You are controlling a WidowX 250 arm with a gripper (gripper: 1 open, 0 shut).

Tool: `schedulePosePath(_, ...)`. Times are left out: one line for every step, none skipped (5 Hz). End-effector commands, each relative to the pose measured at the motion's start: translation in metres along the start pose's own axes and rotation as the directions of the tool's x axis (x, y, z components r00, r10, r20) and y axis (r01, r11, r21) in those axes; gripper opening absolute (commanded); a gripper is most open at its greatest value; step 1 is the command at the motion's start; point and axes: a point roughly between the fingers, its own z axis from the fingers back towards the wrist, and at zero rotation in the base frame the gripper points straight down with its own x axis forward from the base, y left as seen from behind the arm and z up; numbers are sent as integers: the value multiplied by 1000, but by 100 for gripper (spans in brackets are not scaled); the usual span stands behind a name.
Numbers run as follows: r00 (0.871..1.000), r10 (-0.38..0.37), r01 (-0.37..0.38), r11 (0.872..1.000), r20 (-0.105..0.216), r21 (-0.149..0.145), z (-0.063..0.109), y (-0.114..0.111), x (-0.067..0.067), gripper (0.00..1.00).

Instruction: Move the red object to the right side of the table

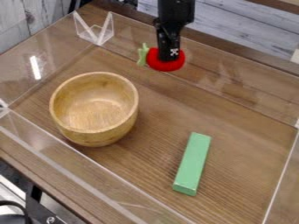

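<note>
A wooden bowl (93,107) is sitting upright on the left half of the bench (233,105), its hollow showing pale grain and nothing inside it. Low clear walls (35,44) are running round the brown wood-grain top, and a folded piece of clear plastic (93,28) is standing near the far left corner. To the right of that, at the back of the bench and near its middle, the black pincer (169,54) is pointing straight down from the arm, which is entering from the top edge. Its jaws are drawn together and clamped on the red ball (167,59), which is showing as a bright red disc around the fingertips, with a small green leaf (142,56) sticking out on its left side. The ball is appearing beyond and to the right of the bowl, well apart from it; whether it is resting on the wood or hanging just above it cannot be told for certain from this angle. Further right and nearer the camera, a long green block (193,163) is lying flat on the bench, slanting from upper right to lower left, well apart from both the bowl and the ball
</note>
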Motion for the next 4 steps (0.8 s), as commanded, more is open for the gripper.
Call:
schedulePosePath(999,18,-20,998,49,53,34,-4,3,0)
schedulePosePath(998,27,-29,999,54,44,43,-11,6,0)
schedulePosePath(995,76,-79,996,57,38,50,-22,-2,0)
schedulePosePath(990,133,-134,990,56,29,56,-33,-16,0)
